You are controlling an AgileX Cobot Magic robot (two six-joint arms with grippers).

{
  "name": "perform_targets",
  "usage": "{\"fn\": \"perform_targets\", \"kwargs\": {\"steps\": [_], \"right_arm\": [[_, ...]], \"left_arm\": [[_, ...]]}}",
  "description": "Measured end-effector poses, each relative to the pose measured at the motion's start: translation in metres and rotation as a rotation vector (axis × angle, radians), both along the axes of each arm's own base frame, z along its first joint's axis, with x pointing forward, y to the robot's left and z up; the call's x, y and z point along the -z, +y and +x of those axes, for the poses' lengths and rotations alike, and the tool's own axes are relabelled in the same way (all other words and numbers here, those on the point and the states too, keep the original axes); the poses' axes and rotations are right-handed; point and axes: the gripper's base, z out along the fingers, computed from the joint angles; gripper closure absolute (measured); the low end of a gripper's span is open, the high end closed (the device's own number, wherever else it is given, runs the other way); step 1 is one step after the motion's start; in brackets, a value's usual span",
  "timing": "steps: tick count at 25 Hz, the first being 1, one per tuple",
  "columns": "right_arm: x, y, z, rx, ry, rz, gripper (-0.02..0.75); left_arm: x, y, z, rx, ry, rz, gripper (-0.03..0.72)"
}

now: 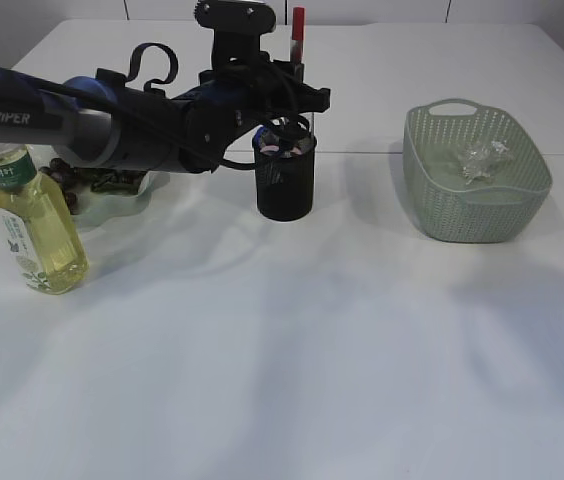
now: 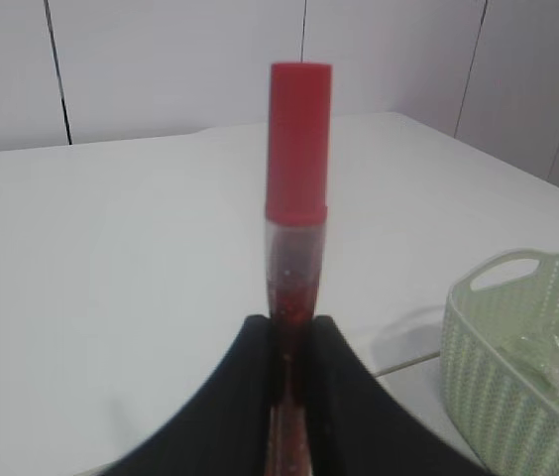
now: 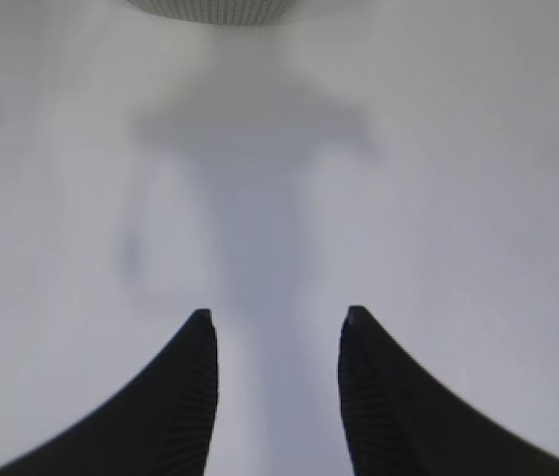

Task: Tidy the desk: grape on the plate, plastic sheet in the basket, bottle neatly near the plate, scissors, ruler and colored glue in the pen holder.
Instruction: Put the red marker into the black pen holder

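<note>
My left gripper (image 1: pixel 296 72) is shut on the colored glue (image 1: pixel 298 30), a clear tube of red glitter glue with a red cap, held upright just above the black mesh pen holder (image 1: pixel 285 185); the tube also shows in the left wrist view (image 2: pixel 297 198) between my jaws (image 2: pixel 296 327). Pink-handled items stand inside the holder. The bottle (image 1: pixel 34 222) of yellow liquid stands at the left, in front of the plate (image 1: pixel 137 197) that holds dark grapes (image 1: pixel 62 175). The crumpled plastic sheet (image 1: pixel 482 158) lies in the green basket (image 1: pixel 432 190). My right gripper (image 3: pixel 276 322) is open over bare table; it is out of the exterior view.
The basket also shows at the right edge of the left wrist view (image 2: pixel 503 347). The table has a white cloth, with a white wall behind. The basket's lower edge shows at the top of the right wrist view (image 3: pixel 220 8).
</note>
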Motion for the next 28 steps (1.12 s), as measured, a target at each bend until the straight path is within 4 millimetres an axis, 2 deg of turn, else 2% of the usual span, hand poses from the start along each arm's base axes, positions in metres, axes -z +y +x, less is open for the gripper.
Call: {"fn": "perform_targets", "kwargs": {"steps": [17, 28], "right_arm": [[0.0, 0.0, 0.0, 0.0, 0.0, 0.0, 0.407], [0.0, 0.0, 0.0, 0.0, 0.0, 0.0, 0.407]], "left_arm": [[0.0006, 0.0023, 0.0013, -0.003, 0.005, 0.004, 0.607], [0.0023, 0.0021, 0.001, 0.001, 0.023, 0.012, 0.526]]}}
